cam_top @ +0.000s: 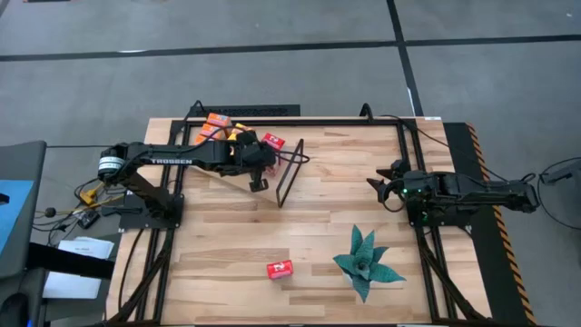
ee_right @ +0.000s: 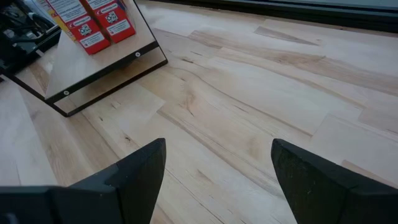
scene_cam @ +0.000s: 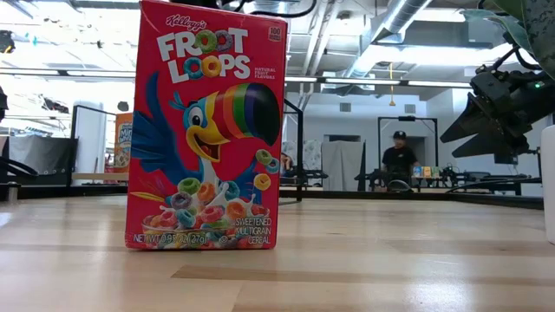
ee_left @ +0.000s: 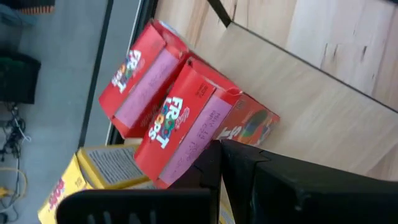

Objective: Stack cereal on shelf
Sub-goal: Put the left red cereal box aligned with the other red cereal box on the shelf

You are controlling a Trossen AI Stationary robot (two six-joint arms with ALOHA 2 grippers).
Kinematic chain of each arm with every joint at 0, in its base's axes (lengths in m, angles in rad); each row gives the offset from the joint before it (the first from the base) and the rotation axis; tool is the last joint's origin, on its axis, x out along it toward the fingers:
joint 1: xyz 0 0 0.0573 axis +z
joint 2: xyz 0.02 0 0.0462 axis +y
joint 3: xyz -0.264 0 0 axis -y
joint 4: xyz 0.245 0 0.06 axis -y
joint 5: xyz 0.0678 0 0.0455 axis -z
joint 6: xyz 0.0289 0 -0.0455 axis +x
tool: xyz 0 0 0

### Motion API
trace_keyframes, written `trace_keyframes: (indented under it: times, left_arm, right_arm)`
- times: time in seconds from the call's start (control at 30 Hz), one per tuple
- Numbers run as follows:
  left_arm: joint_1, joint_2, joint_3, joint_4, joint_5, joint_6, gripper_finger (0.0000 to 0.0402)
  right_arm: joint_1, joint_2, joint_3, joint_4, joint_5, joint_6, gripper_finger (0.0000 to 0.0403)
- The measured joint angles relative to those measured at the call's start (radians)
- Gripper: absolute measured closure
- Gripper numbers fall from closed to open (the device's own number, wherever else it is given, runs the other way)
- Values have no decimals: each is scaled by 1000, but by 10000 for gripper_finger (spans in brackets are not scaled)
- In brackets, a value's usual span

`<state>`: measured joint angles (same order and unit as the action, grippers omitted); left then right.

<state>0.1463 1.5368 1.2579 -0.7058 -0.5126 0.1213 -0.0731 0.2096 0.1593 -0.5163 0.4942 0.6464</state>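
Red, orange and yellow cereal boxes point(cam_top: 227, 134) crowd the shelf board point(cam_top: 272, 159) at the far left of a wooden table point(cam_top: 318, 236).

Seen from above, the left gripper point(cam_top: 257, 165) sits clenched over the board beside those boxes; its wrist camera shows two red boxes point(ee_left: 180, 118) lying side by side on the board. One lone red box point(cam_top: 279, 269) stands well apart from the shelf; the table-level camera shows its toucan front. Right of the shelf, the right gripper point(cam_top: 379, 186) hovers with fingers spread, grasping nothing. A plant point(cam_top: 366, 263) stands nearby.
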Motion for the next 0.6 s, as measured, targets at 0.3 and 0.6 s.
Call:
trace_keyframes:
  times: [0.3, 0.6]
  left_arm:
    - [-4, 0, 0, 16, 11, -1, 401]
    - [-46, 2, 0, -61, 54, -114, 401]
  right_arm:
    - [0, 0, 0, 0, 0, 0, 86]
    - [0, 0, 0, 0, 0, 0, 86]
